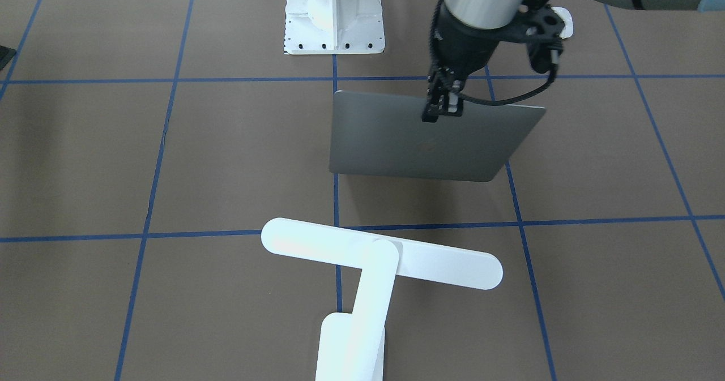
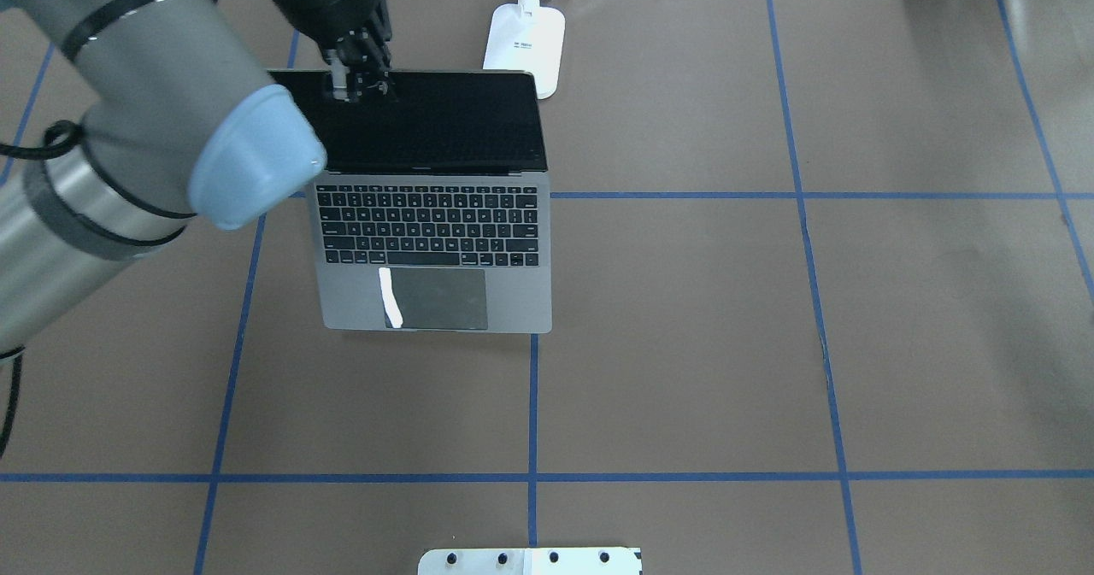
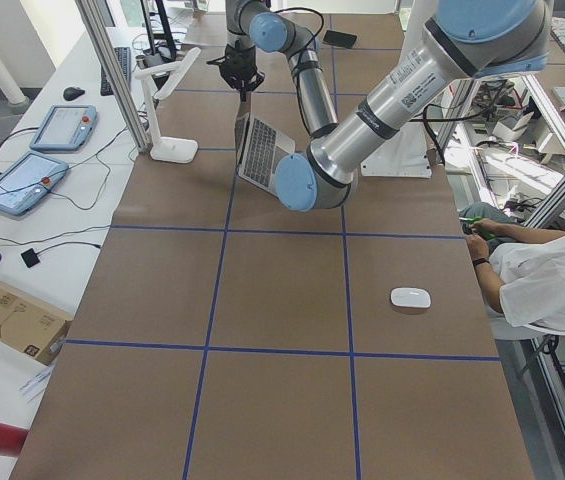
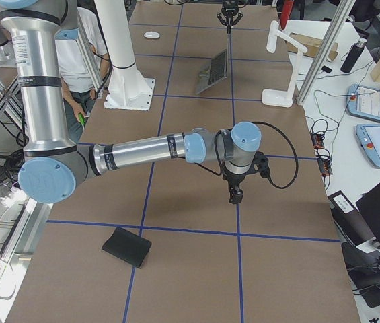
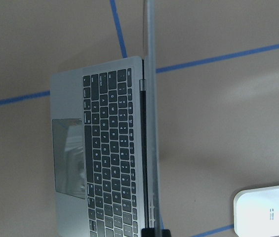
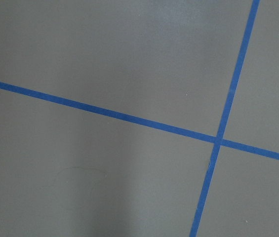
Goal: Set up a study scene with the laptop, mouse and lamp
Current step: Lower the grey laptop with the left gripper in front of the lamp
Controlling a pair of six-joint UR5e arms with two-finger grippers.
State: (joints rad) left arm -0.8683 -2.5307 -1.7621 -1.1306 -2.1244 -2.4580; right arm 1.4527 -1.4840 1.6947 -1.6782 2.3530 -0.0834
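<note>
The left gripper point(image 1: 442, 108) pinches the top edge of the lid of the laptop point(image 2: 432, 233), I'd say to carry it through the air. The lamp point(image 1: 378, 268) stands just behind the laptop, likely to light its keys. The mouse point(image 3: 410, 297) lies well away from the laptop. The right gripper point(image 4: 235, 195) hangs far off; whether it is spread or closed, I cannot tell.

Overhead looks down from the robot's edge of the desk point(image 2: 684, 344); front-facing looks back from the opposite edge. Both share the laptop point(image 2: 427, 225). Side cameras watch from either end.
</note>
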